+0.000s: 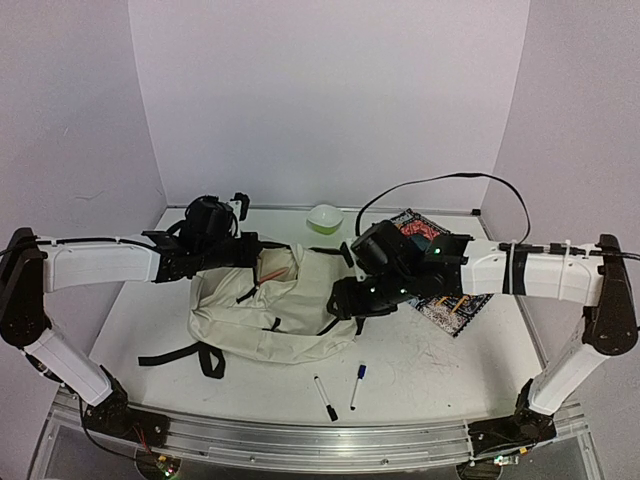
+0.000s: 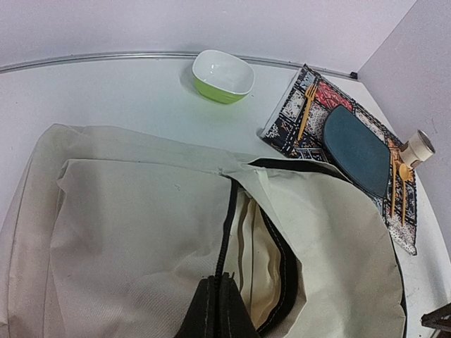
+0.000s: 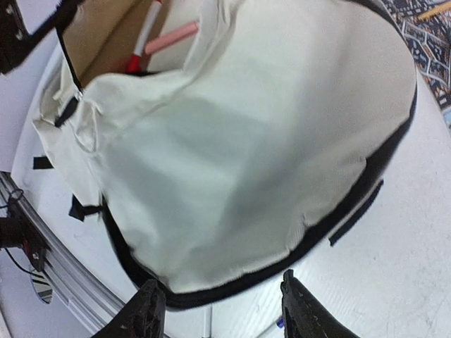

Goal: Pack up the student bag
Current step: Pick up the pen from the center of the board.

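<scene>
My left arm [image 1: 100, 265]: white shells on the long links, black joints, a thin black cable along the top.
My right arm [image 1: 540, 272]: the same white and black; zip ties hold its cable, and a black lead loops up from the wrist.
Right wrist [image 1: 400, 265]: black housing, small green lights.
My left hand [image 2: 217, 289]: matte black fingers.
My right hand [image 3: 218, 278]: two black fingers with ridged edges.
My bases [image 1: 120, 415]: black, on a silvery rail [image 1: 320, 440] at the bench's [image 1: 420, 360] near edge.

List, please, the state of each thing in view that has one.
student bag: unzipped, lying down.
left gripper: shut on the student bag's zipper edge.
right gripper: open, holding nothing.
green bowl: upright, empty.
black-capped marker: capped, lying loose.
blue-capped marker: capped, lying loose.
</scene>
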Controlling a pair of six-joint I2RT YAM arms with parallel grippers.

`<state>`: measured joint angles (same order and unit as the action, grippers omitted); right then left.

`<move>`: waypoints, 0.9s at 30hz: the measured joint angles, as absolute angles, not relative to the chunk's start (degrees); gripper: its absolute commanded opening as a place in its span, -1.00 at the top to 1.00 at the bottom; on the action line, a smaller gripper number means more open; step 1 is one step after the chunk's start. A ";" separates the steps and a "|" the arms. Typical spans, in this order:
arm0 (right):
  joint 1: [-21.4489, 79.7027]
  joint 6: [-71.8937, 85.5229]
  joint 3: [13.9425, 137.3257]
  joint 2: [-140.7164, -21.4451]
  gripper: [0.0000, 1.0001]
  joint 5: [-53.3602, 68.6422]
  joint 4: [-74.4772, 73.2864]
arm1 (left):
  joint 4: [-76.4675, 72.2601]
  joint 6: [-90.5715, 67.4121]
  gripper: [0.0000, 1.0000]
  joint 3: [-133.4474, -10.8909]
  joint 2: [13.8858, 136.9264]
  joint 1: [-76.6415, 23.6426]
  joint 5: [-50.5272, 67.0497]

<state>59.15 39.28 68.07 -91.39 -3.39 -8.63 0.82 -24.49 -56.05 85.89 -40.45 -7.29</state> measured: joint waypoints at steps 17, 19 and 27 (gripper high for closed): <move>64.91 50.50 60.47 -94.05 -0.09 -5.63 -18.06 | 0.40 -24.51 1.00 -54.87 84.75 -40.45 -7.29; 65.10 50.94 60.47 -96.26 -0.08 -5.65 -18.00 | 0.40 -24.51 1.00 -54.87 84.75 -40.45 -7.27; 65.30 51.59 60.60 -102.06 -0.02 -5.63 -16.68 | 0.44 -24.49 1.00 -54.62 84.29 -40.45 -7.27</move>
